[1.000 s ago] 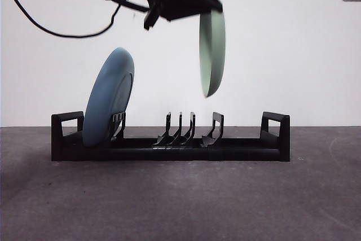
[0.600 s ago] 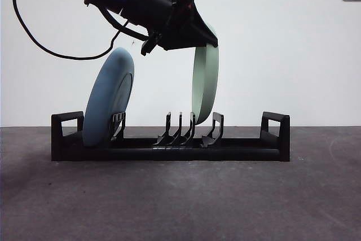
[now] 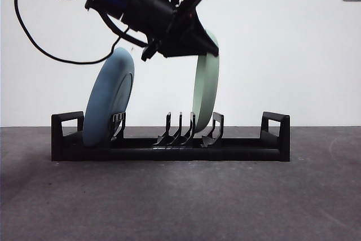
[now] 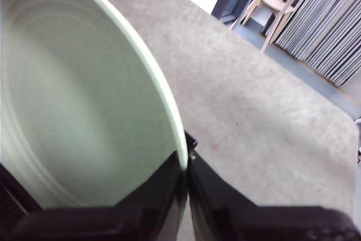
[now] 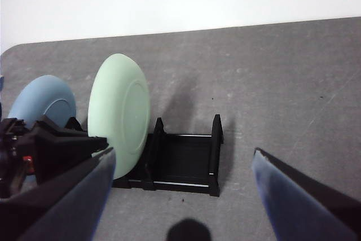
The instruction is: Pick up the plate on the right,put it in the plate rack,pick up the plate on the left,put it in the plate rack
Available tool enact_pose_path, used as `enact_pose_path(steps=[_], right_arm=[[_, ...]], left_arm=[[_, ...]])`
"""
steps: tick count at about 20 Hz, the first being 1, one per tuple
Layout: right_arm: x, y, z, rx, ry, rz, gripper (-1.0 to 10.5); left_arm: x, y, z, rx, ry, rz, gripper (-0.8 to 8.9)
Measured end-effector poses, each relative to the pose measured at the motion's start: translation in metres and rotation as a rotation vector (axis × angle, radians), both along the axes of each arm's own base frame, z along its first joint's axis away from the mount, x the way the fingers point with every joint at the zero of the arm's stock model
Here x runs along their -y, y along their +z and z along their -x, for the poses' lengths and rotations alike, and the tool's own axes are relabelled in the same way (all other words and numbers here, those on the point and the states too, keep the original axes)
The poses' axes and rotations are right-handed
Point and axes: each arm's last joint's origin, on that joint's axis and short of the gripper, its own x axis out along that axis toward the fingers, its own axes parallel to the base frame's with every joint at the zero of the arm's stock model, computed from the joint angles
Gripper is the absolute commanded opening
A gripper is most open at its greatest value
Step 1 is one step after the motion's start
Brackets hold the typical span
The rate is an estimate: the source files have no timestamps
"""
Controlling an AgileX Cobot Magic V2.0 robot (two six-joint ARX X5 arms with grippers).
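At the centre of the front view, the left gripper is clamping its jaws on the green plate, hanging upright with its lower edge entering the plate rack beside the middle prongs; the right gripper is waiting open-jawed.

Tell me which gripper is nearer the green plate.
Left. The left gripper is shut on the green plate's rim, over the plate rack; the right gripper hangs open, clear of it.

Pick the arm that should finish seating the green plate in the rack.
Left. Its pincer is shut on the green plate, whose lower edge already sits between the plate rack prongs. The right pincer hangs open, apart from both plates.
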Motion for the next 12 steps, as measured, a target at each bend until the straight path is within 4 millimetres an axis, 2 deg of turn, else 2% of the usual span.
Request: enact_pose_path(steps=[5,10,12], right_arm=[[-0.001,-0.002,-0.003,-0.011,0.0,0.004,4.1],[-0.001,-0.002,-0.003,-0.012,0.0,0.004,4.1],[-0.001,-0.002,-0.003,-0.012,0.0,0.004,4.1]], left_arm=[[0.002,-0.013,-0.003,-0.033,-0.001,-0.035,-0.02],[0.004,-0.014,-0.001,-0.016,-0.003,-0.06,0.03],[0.004,-0.015,-0.001,-0.011,-0.009,-0.07,0.51]])
